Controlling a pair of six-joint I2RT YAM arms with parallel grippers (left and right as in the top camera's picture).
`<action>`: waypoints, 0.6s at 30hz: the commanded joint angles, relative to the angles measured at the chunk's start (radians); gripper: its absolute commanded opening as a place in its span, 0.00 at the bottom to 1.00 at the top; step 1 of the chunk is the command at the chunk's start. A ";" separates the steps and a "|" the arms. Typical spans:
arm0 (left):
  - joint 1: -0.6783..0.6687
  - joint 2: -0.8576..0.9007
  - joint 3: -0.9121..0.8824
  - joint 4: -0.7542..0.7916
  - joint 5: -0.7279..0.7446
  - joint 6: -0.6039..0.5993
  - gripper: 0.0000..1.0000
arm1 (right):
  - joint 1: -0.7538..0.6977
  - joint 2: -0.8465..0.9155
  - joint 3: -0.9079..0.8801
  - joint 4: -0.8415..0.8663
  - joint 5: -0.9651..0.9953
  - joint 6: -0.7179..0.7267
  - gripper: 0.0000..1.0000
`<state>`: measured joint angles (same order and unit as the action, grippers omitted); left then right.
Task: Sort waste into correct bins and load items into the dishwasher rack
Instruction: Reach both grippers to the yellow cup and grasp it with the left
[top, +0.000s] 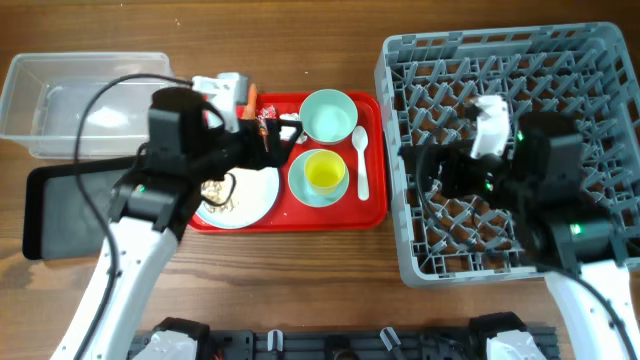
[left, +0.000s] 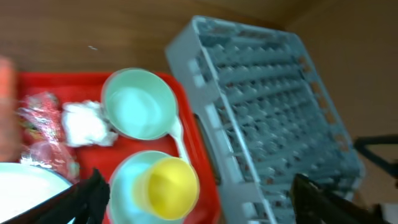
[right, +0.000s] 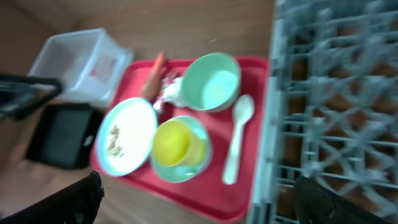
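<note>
Both grippers are spread wide and hold nothing. The left gripper (left: 198, 182) hangs over the red tray (top: 378, 190), and the right gripper (right: 199, 186) hangs over the rack (top: 590, 100).

All the waste lies on the red tray, on the counter between the rack and the two bins:
- The carrot (right: 154, 73) is at the far edge.
- The wrapper (left: 40, 115) and the tissue (left: 86, 123) are beside the empty bowl (top: 327, 115).
- The food scraps (right: 113, 138) are on the plate (top: 250, 195).

The wrapper looks thin, light and likely slippery, so pinching a raised fold should hold better than a flat edge. The tissue is soft and will squash, so it can be taken by the middle of its bulk. The carrot is stiff and tapered, and is best gripped across its thicker half.

The yellow cup (top: 324, 172) sits in the second bowl. It is smooth and light, so the grip belongs on its rim wall. The clear tub (top: 60, 100) and the black tray (top: 60, 210) wait at the left
</note>
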<state>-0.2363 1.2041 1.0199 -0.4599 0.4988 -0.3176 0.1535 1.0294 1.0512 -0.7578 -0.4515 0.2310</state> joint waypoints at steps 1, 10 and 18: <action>-0.105 0.122 0.013 -0.051 -0.086 -0.009 0.84 | -0.002 0.079 0.019 0.001 -0.103 0.009 1.00; -0.257 0.432 0.013 0.000 -0.356 -0.026 0.46 | -0.002 0.127 0.019 -0.002 -0.089 0.034 1.00; -0.240 0.341 0.116 -0.114 -0.348 -0.039 0.04 | -0.002 0.127 0.019 -0.006 -0.089 0.035 1.00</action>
<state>-0.4900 1.6524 1.0512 -0.5240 0.1535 -0.3504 0.1535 1.1530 1.0515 -0.7666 -0.5167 0.2581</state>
